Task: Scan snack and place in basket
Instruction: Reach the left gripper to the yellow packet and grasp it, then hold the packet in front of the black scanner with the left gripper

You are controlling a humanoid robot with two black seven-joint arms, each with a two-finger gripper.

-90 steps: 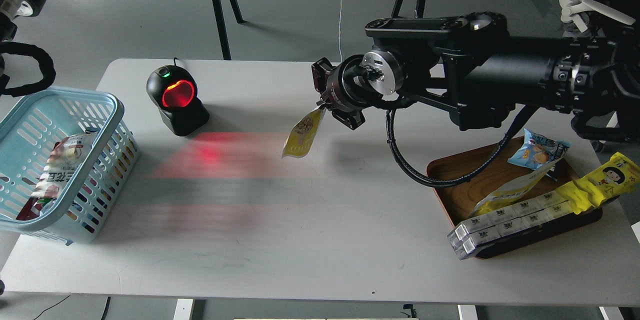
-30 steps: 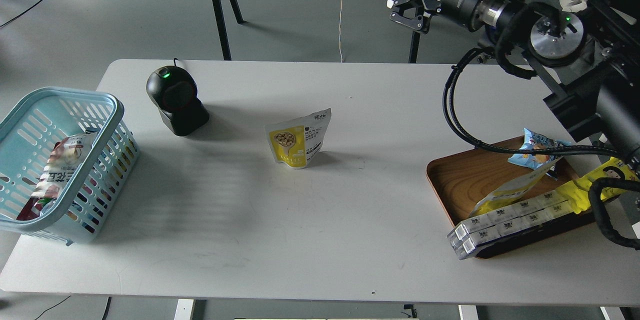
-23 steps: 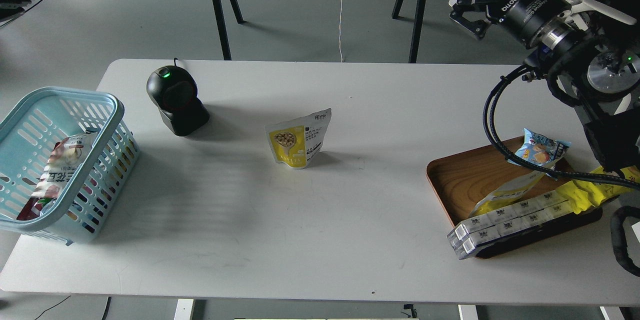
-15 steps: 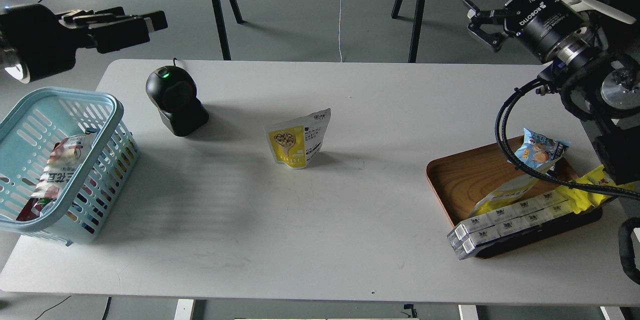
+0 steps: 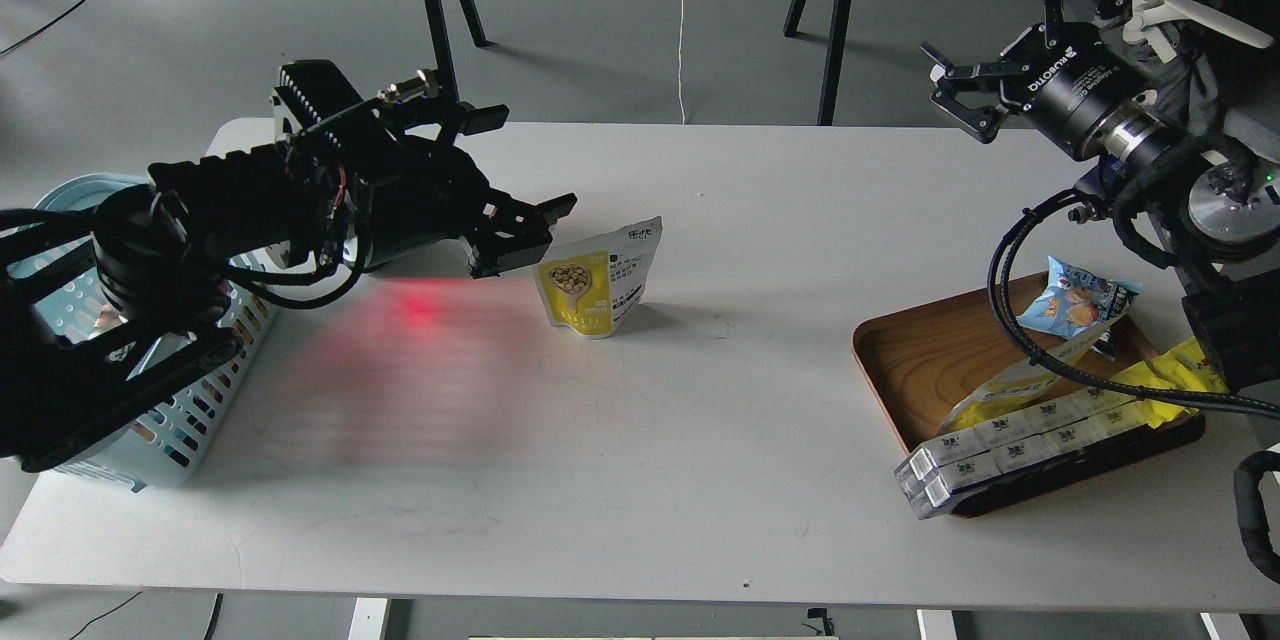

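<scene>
Snack: the pouch [image 5: 598, 278] stood upright on its own base at the centre of the frame, white top tilted toward the right, yellow printed face turned toward the camera.
Handling: it looked light and thin-walled — a soft film that would crumple or tip at a nudge, and probably slick. The flat sealed top edge, or the upper side seam, seemed the safest place to pinch; a push low on the body would likely knock it over.
Left gripper [image 5: 520, 235]: reaching in from the left of the frame, fingers parted and holding nothing, tips just beside the pouch's left edge; contact could not be judged from this angle.
Right gripper [image 5: 985, 70]: raised in the upper right, well apart from the pouch, fingers spread wide and empty.
Basket [image 5: 190, 410]: at the far left edge, mostly hidden behind the left arm; only the lower slotted wall and a bit of rim showed.
Table [image 5: 640, 480]: smooth pale grey top, bare around the pouch, with a red glow patch left of centre.
Tray [image 5: 925, 360]: brown wood at the right — it held other packets and boxes.
Room: grey floor beyond the table, black trestle legs and loose cables along the top of the frame.
</scene>
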